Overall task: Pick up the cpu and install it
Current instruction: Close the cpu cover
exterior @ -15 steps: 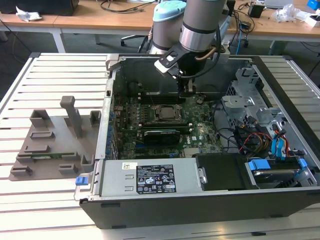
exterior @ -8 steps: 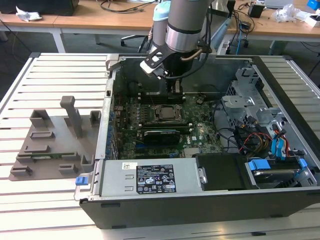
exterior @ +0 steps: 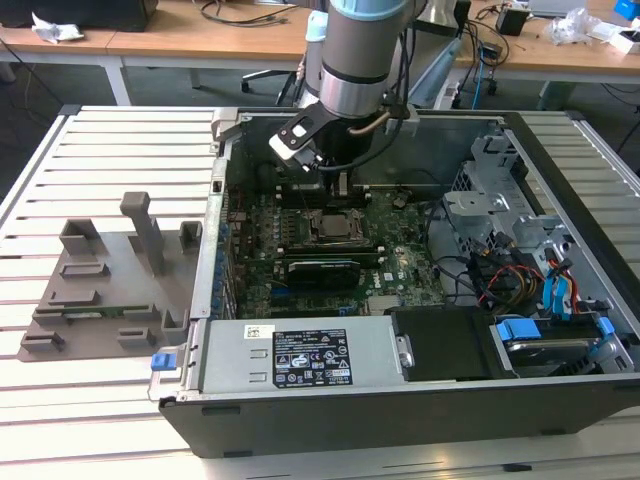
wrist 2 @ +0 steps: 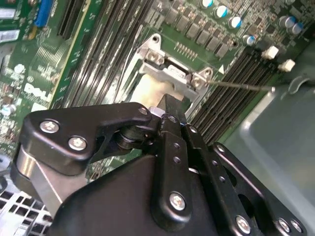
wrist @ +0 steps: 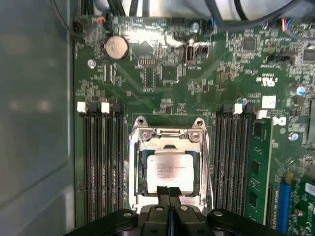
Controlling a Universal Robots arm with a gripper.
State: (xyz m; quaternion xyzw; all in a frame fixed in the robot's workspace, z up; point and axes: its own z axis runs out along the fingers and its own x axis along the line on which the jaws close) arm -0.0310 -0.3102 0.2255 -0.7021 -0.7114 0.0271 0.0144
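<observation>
The cpu [wrist: 170, 169], a small square chip with a silvery-white top, lies flat inside the metal socket frame [wrist: 170, 135] on the green motherboard. Its pale top also shows as cpu [wrist 2: 147, 88] past the black fingers. My gripper [wrist: 169, 191] hangs just over the chip's near edge with its two narrow fingers pressed together and nothing between them. In the exterior view the gripper [exterior: 337, 188] reaches down into the open computer case, right above the socket with the cpu [exterior: 331, 226]. The socket's thin lever [wrist 2: 241, 86] sticks out to one side.
Rows of black memory slots [wrist: 101, 157] flank the socket, with a green memory module [wrist: 257, 167] beside them. The grey power supply [exterior: 300, 355] sits at the case's front. Drive bays and coloured cables [exterior: 530, 260] are on the exterior view's right, a grey fixture [exterior: 110, 280] on its left.
</observation>
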